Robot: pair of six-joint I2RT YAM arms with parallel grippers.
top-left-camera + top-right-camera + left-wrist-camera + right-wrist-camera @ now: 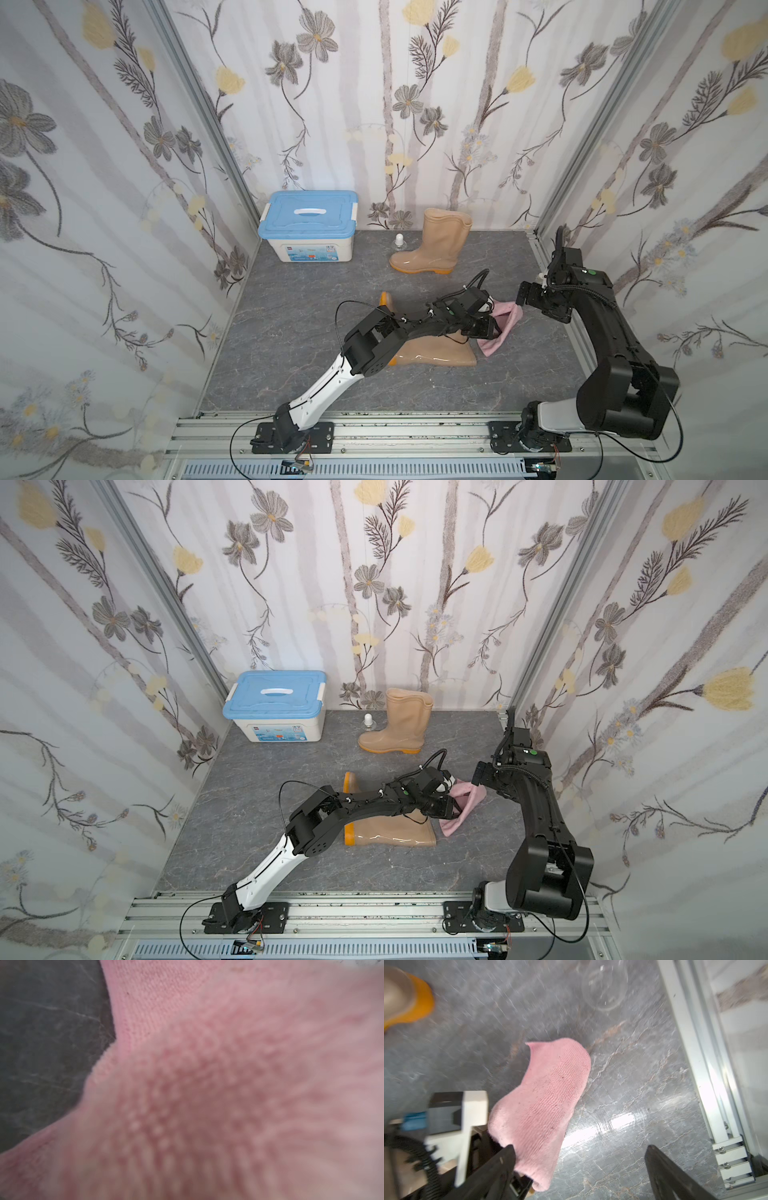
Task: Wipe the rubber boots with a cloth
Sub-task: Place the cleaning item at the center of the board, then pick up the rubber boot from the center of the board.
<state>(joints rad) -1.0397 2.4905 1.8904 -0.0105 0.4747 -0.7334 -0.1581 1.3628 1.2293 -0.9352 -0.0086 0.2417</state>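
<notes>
One tan rubber boot stands upright at the back. The other boot lies on its side under my left arm, orange sole pointing left. My left gripper hovers at that boot's open top, part open in the pink cloth. The cloth drapes over the left wrist camera and hides the fingers there. My right gripper is open at the cloth's far end; the cloth lies below the fingers.
A white box with a blue lid sits at the back left. A small white-capped bottle stands beside the upright boot. An aluminium rail and papered walls close in the grey marble floor.
</notes>
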